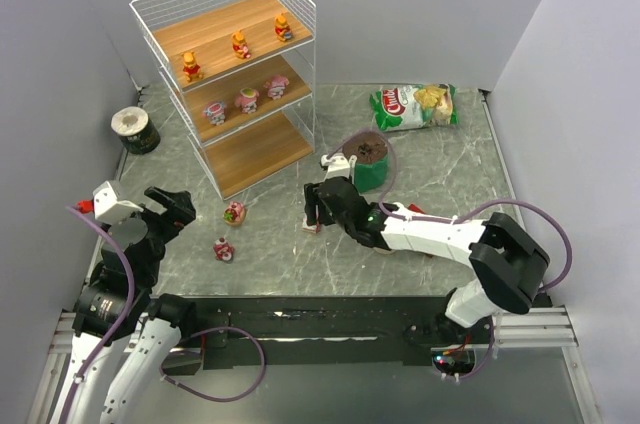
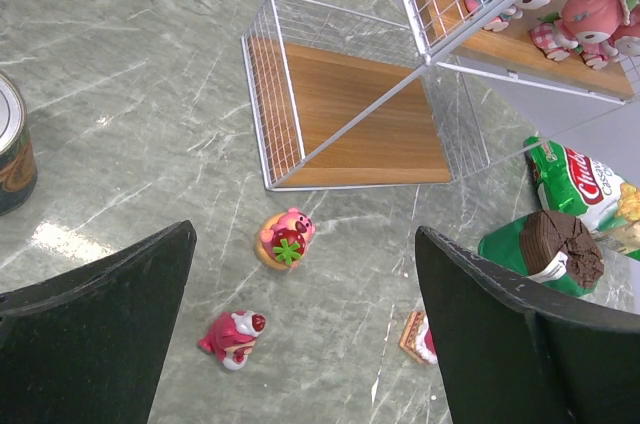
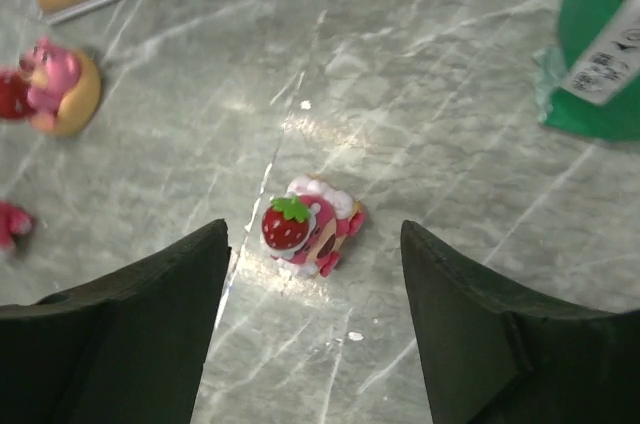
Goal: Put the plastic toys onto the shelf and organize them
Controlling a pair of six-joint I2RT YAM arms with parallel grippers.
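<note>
The shelf (image 1: pixel 232 74) stands at the back left. Three orange-yellow toys (image 1: pixel 240 44) sit on its top tier, three pink ones (image 1: pixel 247 99) on the middle tier, and the bottom tier (image 2: pixel 350 114) is bare. On the table a strawberry toy (image 3: pixel 308 227) lies on its side just beyond the fingertips of my open right gripper (image 3: pixel 312 244), touching neither finger. A pink bear toy on an orange disc (image 2: pixel 287 239) and a red-pink toy (image 2: pixel 233 335) lie further left. My left gripper (image 2: pixel 305 274) hovers open to the left of them, holding nothing.
A green package with a brown round top (image 1: pixel 368 159) stands just behind the right gripper. A chips bag (image 1: pixel 415 104) lies at the back right, and a dark can (image 1: pixel 135 129) stands left of the shelf. Grey walls close in the table.
</note>
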